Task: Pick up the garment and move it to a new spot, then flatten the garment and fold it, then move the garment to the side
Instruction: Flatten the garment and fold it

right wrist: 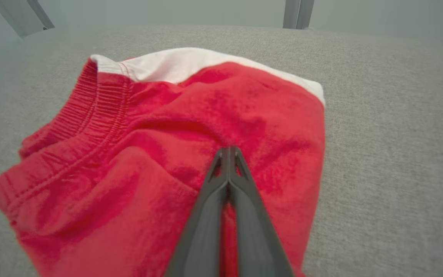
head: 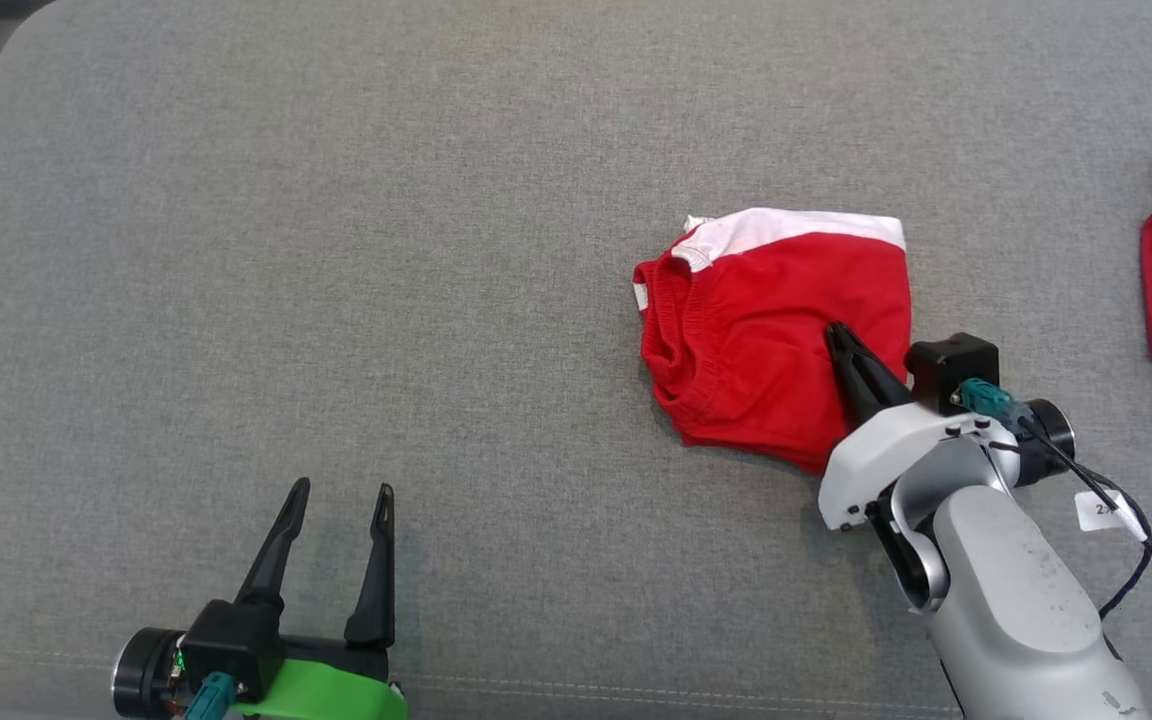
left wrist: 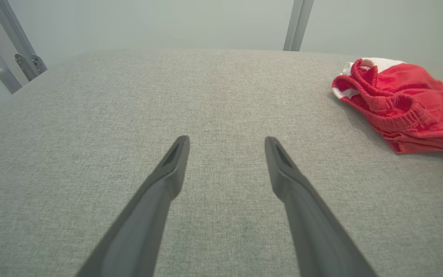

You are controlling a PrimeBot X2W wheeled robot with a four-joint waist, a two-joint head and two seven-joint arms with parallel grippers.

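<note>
Grey woven surface (head: 336, 250) carries the red garment (head: 756, 340) at centre right of the frame. The right claw (head: 833, 332) is shut, empty, on top of its cloth, while the left claw (head: 343, 488) gapes wide and holds nothing at lower left.

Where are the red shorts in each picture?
Head view: red shorts right of middle, right gripper shut on top of them.
Left wrist view: red shorts at the right edge, upper half.
Right wrist view: red shorts across the middle and left, close up.
Shared landmark: their white stripe along the far edge.
</note>
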